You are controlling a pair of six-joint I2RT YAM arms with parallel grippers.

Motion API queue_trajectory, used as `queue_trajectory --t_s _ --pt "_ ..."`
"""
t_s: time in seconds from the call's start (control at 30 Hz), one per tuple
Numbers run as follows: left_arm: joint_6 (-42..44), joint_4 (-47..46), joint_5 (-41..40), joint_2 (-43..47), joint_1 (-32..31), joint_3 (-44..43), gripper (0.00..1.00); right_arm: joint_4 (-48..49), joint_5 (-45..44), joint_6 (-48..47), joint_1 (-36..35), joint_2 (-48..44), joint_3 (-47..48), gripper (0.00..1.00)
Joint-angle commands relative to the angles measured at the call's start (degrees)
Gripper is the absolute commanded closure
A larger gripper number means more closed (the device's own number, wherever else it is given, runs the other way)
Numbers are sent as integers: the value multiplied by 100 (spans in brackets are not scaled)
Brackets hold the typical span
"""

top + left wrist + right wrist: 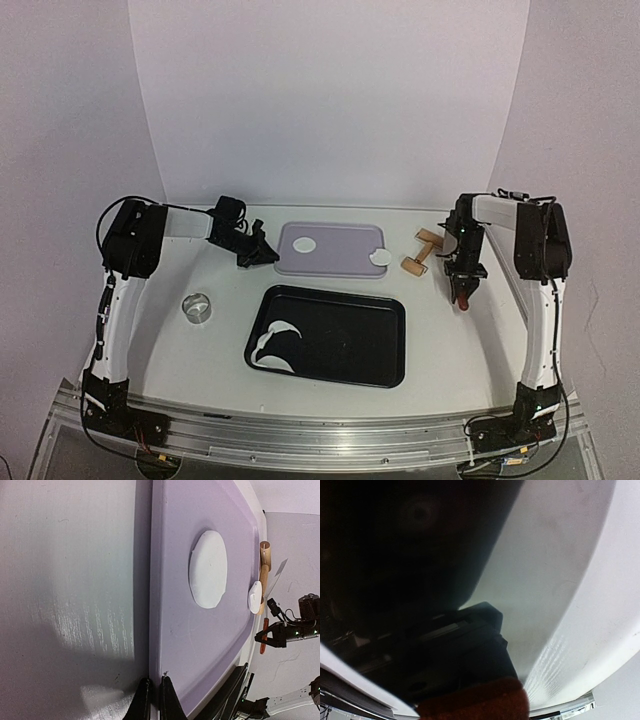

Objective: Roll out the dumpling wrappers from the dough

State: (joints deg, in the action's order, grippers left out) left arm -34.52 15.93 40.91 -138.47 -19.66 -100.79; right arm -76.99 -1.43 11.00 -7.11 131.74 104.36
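Two dumpling wrappers lie on the lavender tray [335, 262]: one at its left [305, 243], one at its right rim [380, 258]. The left wrist view shows both, the large near one [208, 570] and the small far one [255, 597]. Curved strips of dough [275, 342] lie at the left of the black tray [380, 345]. My left gripper [266, 255] is shut on the lavender tray's left rim [156, 630], one finger on each side. My right gripper [465, 288] hangs over the table to the right, shut on a red-brown tool [475, 702].
A wooden rolling pin [424, 251] lies right of the lavender tray. A metal ring cutter [198, 307] stands on the table left of the black tray. White walls close in the back and sides.
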Motion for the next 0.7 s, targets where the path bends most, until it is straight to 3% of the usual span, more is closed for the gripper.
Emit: queue_trajectory --t_s 0.0,0.17,0.3,0.53,0.6,0.67 --pt "-8 -3 51 237 12 88 98 -1688 160 -109 -3 252 40 87" --pt "-28 -18 53 220 10 68 98 -1636 312 -116 -2 252 0 72" --pt "-53 -40 75 194 10 67 98 -1656 305 -82 -7 40 -9 52" --pt "-62 -66 87 176 11 92 98 -1595 271 4 -7 -591 2 32" --pt "-77 -79 96 178 12 102 97 -1321 271 119 -7 -867 -103 22" --pt "-94 -95 102 186 10 102 97 -883 327 318 -6 -1254 -371 18"
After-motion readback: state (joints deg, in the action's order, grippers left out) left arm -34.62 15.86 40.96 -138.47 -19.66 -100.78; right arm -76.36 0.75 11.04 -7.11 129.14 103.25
